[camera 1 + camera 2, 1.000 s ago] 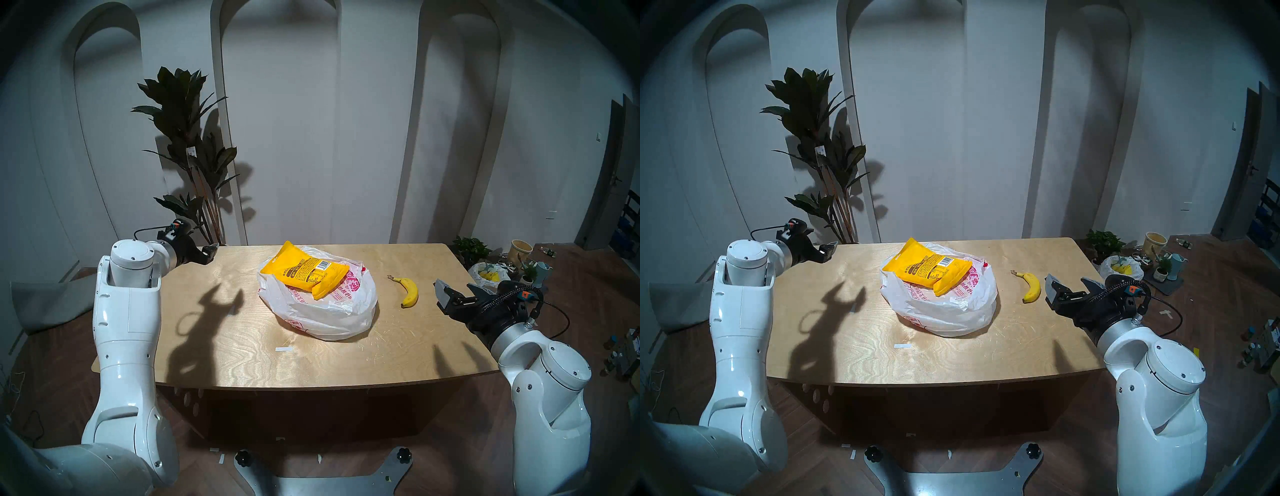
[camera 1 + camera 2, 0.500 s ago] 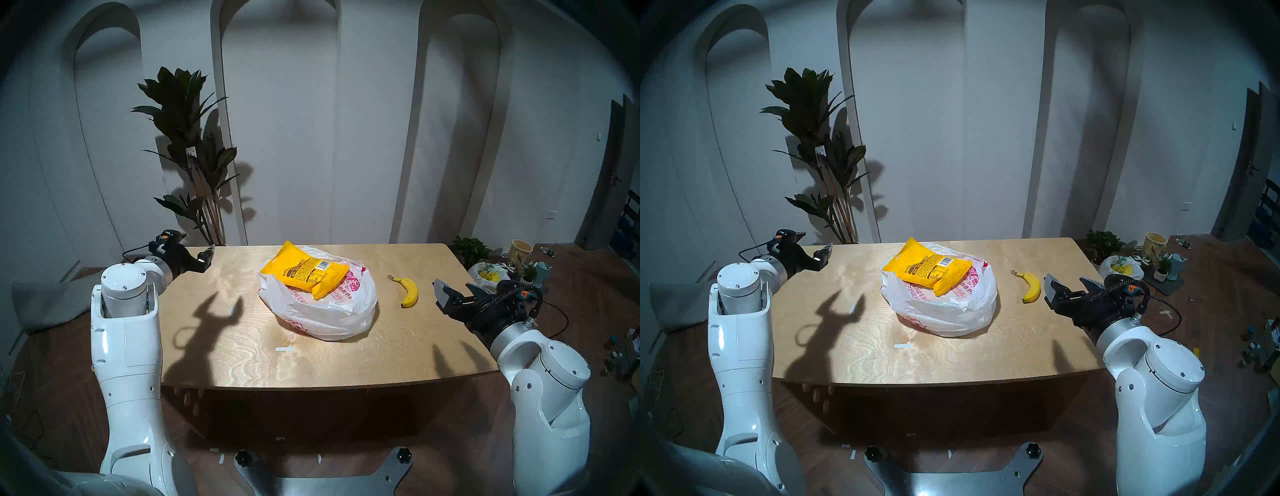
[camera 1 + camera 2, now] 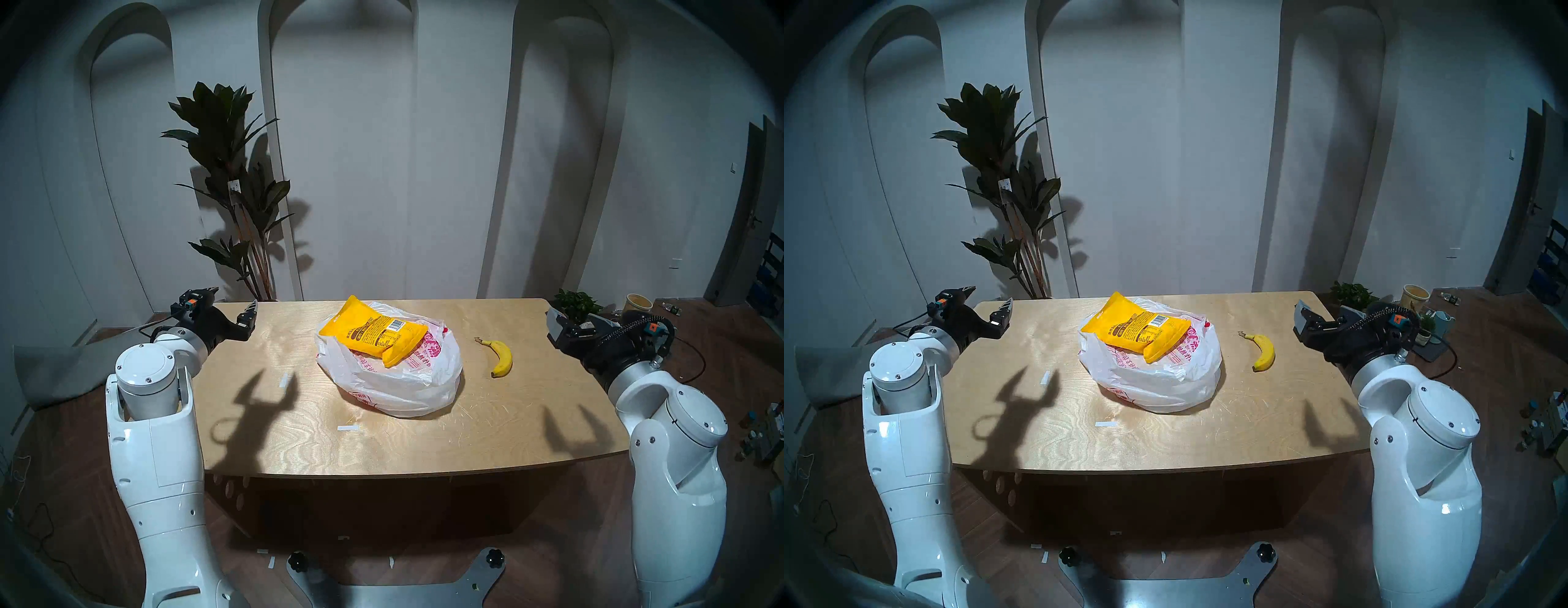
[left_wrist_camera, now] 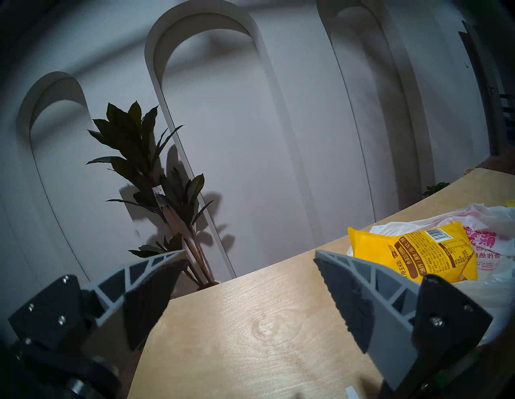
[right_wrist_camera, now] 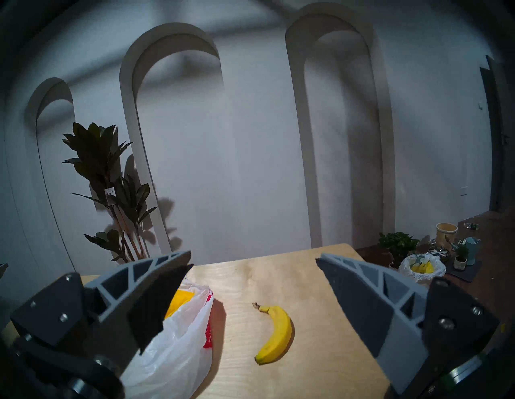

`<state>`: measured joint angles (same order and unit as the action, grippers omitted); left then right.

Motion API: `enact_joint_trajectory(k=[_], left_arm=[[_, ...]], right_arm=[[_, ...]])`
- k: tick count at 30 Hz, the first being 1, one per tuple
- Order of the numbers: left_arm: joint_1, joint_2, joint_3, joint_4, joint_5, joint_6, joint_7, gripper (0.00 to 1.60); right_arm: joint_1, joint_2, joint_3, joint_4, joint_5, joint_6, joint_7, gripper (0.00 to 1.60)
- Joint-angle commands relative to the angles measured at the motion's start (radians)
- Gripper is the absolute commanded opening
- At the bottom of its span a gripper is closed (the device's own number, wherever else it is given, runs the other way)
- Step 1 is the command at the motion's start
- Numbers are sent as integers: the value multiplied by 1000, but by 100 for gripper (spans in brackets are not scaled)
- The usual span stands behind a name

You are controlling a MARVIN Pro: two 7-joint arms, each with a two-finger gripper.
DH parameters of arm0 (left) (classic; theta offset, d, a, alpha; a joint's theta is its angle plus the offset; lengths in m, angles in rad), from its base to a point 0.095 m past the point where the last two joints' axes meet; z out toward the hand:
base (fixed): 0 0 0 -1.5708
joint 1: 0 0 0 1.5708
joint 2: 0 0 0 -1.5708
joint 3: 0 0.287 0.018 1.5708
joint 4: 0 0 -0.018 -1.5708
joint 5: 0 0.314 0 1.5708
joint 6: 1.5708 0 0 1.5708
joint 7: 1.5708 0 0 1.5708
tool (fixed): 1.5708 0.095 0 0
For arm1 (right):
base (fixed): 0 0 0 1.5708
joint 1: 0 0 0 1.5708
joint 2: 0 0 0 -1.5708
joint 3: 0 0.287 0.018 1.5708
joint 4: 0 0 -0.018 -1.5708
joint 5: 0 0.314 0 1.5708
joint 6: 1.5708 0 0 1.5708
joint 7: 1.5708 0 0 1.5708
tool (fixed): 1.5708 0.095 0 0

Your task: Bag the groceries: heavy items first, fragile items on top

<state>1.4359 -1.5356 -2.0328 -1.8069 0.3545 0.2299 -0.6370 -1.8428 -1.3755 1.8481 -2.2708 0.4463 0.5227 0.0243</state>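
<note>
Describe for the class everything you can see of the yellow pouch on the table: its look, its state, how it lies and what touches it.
The yellow pouch is a flat, bright-yellow rectangular packet of what looks like glossy plastic film, sealed and slightly puffed. Its upturned face carries brown print, a white label strip and a barcode. It lies tilted on top of the crumpled white shopping bag with red-pink print, near the middle of the wooden table. Whether any of it sits inside the bag's mouth cannot be told. Only the bag touches it; neither gripper is near.

One yellow pouch (image 3: 376, 336), one banana (image 3: 500, 357), one printed bag (image 3: 394, 382) — two end effectors: left (image 3: 232, 306), right (image 3: 570, 319) — one table (image 3: 382, 437).
</note>
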Motion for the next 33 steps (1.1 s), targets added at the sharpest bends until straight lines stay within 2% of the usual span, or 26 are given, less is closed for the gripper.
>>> enact_joint_trajectory(k=[1,3,4,8,9,23,24,26,28,33], left_arm=[[17,-18,8,-47,7,2,11,160],[12,-16,13,-47,7,-1,12,160],[9,-16,16,-48,6,-3,11,160],[6,-16,26,-49,8,-4,15,160],[5,-17,28,-49,8,-4,15,160],[6,-19,59,-60,33,-4,28,160],[8,-19,61,-60,35,-4,28,160],[11,-20,64,-61,40,-2,30,160],[13,-21,66,-59,44,-1,32,160],[13,-22,76,-59,55,-1,36,160]], right_arm=[[103,103,-32,79,-23,-24,-22,160],[149,131,-58,138,-40,-12,-27,160],[134,135,-66,148,-49,-18,-26,160],[195,165,-121,251,-68,-1,-35,160],[189,172,-130,262,-73,-7,-36,160],[345,171,-284,578,-142,-7,-81,160],[333,172,-282,579,-144,-15,-83,160],[378,167,-292,624,-149,-9,-88,160],[369,167,-289,627,-153,-19,-92,160],[420,160,-297,685,-161,-21,-104,160]])
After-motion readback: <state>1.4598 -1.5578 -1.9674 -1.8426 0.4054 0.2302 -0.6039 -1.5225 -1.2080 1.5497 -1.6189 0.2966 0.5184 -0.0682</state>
